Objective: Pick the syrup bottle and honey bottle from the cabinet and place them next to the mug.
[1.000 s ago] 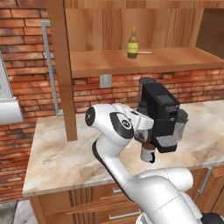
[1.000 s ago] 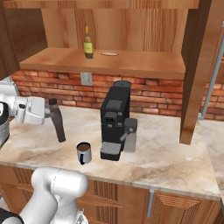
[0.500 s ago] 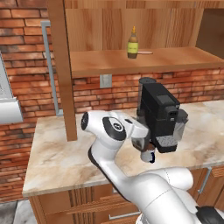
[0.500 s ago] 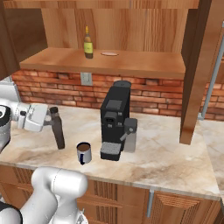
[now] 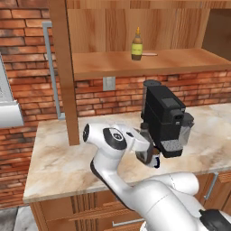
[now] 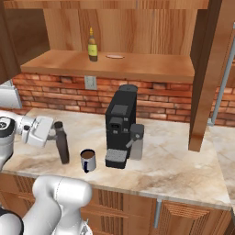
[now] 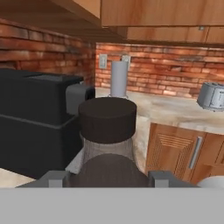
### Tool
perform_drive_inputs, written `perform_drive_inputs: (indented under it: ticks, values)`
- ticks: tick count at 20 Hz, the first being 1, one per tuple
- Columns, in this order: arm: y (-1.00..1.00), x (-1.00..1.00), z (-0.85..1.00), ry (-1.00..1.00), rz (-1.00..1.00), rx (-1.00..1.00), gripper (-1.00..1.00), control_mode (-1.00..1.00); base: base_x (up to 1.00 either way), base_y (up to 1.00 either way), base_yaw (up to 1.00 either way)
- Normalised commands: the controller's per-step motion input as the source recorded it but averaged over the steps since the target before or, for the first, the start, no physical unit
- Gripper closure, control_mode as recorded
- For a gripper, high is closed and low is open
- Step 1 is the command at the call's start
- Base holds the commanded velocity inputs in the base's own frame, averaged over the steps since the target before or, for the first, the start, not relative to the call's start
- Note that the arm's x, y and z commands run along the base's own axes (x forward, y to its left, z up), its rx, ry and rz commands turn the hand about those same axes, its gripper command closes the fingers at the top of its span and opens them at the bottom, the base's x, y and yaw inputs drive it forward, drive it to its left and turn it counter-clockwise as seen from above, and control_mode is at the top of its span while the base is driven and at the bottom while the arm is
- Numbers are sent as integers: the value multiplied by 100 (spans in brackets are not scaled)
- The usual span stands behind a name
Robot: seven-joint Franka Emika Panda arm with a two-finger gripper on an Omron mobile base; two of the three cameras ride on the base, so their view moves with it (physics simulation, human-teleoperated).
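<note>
syrup bottle [image 6: 61, 142] lowered beside mug [image 6: 88, 160], pincer [image 6: 51, 133] apparently gripping

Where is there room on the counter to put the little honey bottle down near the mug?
The marble counter is bare to the right of the coffee machine, up to the wooden post. It is crowded to the left: the syrup bottle, held by the gripper, stands just left of the mug, with only a narrow gap between them.
</note>
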Motion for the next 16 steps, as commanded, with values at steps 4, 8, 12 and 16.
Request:
perform_drive_inputs:
  ticks: [4,8,12,16]
  values:
    - [0,0,-22,0,-6,0,100,-100,0,0,0]
    - [1,6,-23,0,-6,0,100,-100,0,0,0]
    - [0,17,-17,0,-7,0,100,-100,0,0,0]
    - [6,23,-9,0,-8,0,100,-100,0,0,0]
